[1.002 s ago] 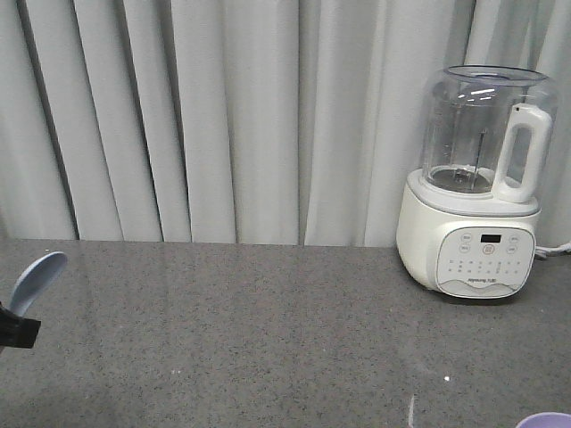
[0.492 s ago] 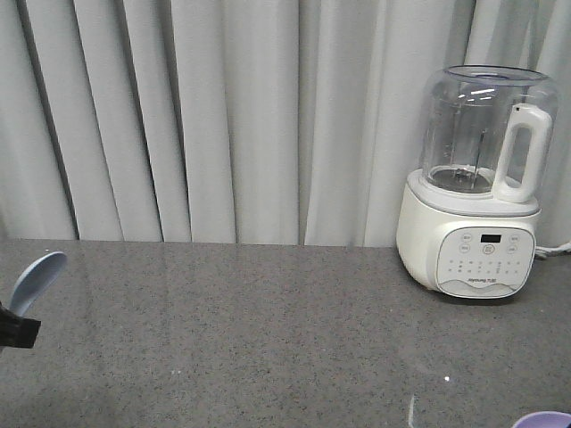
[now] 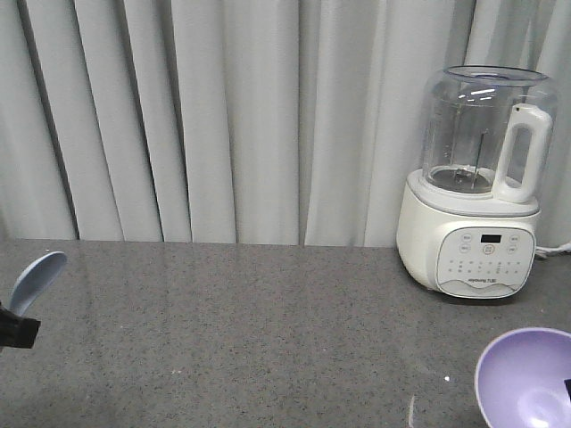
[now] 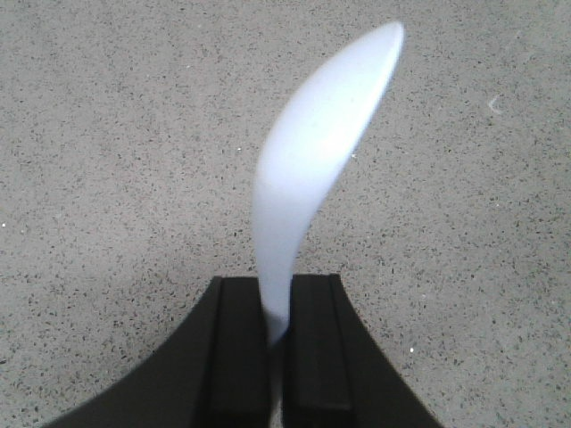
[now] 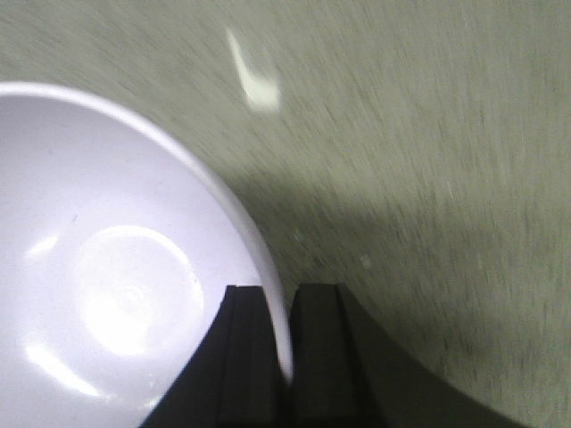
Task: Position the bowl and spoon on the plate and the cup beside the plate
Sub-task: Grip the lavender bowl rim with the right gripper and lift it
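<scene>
bowl — cut by frame corner | spoon handle end — hidden in left claw

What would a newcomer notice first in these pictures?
The big white blender stands out at the back right of the counter. At bottom right, the right gripper pinches the purple bowl by its rim; at far left, the left gripper holds the blue spoon by its handle.

Setting: kitchen-type work area. Indicators:
- A grey speckled, stone-look counter.
- A white countertop blender with a clear jug, a handle and a touch-button panel, standing at the rear right.
- A pale grey pleated curtain covering the whole background behind the counter, as in a staged set.
</scene>
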Tool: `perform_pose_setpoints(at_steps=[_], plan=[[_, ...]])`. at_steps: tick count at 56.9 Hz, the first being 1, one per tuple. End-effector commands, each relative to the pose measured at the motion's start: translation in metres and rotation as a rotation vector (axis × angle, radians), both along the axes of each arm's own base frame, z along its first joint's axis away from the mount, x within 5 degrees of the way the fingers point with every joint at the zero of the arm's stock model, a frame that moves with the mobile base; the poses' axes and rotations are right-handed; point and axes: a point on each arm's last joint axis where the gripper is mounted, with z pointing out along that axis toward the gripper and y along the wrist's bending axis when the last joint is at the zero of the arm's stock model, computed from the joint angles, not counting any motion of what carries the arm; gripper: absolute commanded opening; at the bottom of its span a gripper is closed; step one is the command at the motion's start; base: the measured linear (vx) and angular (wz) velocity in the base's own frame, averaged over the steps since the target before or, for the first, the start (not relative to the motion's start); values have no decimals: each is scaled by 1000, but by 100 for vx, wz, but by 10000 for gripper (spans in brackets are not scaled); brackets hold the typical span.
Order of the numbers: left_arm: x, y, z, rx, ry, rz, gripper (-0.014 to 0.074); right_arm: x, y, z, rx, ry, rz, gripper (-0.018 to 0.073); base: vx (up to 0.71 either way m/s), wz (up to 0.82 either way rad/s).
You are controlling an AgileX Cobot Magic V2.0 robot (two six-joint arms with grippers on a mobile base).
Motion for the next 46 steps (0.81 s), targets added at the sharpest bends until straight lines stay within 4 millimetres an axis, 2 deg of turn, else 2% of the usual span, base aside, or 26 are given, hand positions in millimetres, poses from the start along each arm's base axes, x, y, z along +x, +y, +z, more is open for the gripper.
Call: perform_pose_setpoints(at_steps=[1, 10, 19, 34, 46], plan=[[-5, -2, 21, -45, -128, -3, -1, -18, 14, 43, -34, -249, 82, -12, 0, 0], [-24, -6, 30, -93, -255, -67, 0, -52, 30, 73, -3, -426, 147, -12, 0, 0], [-58, -4, 23, -131, -403, -68, 0, -83, 39, 85, 10, -565, 201, -10, 0, 0], [-126, 10, -2, -137, -630, 17, 0, -131, 43, 61, 16, -774, 196, -8, 0, 0], [-149, 16, -7, -144, -748, 55, 0, -137, 42, 50, 10, -797, 182, -8, 0, 0]])
